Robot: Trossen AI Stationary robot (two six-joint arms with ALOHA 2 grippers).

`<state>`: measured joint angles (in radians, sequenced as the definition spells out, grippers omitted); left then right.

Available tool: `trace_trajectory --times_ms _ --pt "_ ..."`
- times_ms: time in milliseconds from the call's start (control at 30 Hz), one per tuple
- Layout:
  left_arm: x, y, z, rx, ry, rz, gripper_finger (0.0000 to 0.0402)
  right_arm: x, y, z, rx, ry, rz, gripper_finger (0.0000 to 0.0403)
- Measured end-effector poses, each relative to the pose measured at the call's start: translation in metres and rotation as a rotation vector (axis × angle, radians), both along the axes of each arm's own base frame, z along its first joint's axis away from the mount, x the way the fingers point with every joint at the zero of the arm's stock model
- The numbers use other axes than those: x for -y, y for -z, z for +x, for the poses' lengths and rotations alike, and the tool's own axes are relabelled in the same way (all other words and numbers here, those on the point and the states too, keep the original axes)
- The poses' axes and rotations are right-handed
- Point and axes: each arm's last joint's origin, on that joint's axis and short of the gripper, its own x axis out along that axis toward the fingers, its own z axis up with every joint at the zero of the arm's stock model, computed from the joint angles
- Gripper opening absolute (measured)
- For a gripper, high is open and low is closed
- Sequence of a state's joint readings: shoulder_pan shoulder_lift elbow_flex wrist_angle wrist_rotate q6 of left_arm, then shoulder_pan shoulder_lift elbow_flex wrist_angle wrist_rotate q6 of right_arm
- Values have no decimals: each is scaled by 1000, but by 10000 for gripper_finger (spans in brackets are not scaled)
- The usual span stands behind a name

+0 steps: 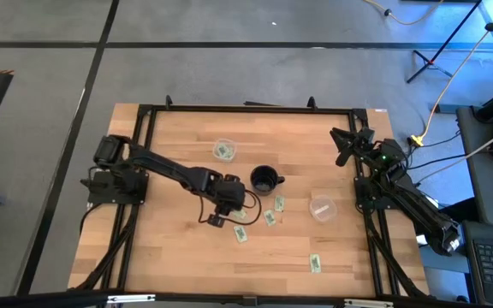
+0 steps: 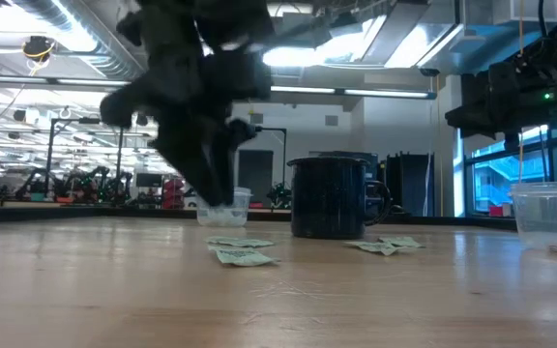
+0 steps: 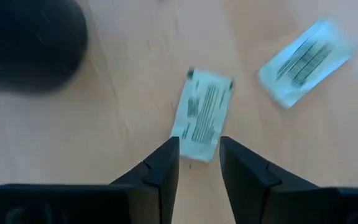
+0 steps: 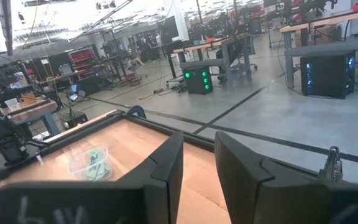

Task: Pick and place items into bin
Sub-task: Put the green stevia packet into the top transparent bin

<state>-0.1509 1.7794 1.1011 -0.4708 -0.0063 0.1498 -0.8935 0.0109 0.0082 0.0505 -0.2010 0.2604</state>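
Tabletop [image 1: 178, 265]: left hand [image 3: 199, 163] parted, empty, over a packet [image 3: 201, 114] (overhead hides it).

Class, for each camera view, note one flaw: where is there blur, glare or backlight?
Low view: left arm smeared by motion, dark against bright ceiling lights. Left wrist view: packets softly blurred. High view: blue glare at the right edge.
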Motion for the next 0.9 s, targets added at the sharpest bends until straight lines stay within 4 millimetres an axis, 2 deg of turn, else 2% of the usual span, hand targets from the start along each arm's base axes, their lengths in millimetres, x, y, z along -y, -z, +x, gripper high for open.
trace_trajectory --times_ms 167,333,700,900 --pt "0 17 3 -51 -6 7 113 0 0 0 -1 0 -2 95" --pt "1 26 4 -78 -6 11 104 0 0 0 -2 0 -2 95" --pt "0 26 4 -70 -19 41 65 0 0 0 -2 0 -3 95" --pt "4 32 8 -62 -12 47 59 0 0 0 -2 0 -3 95"
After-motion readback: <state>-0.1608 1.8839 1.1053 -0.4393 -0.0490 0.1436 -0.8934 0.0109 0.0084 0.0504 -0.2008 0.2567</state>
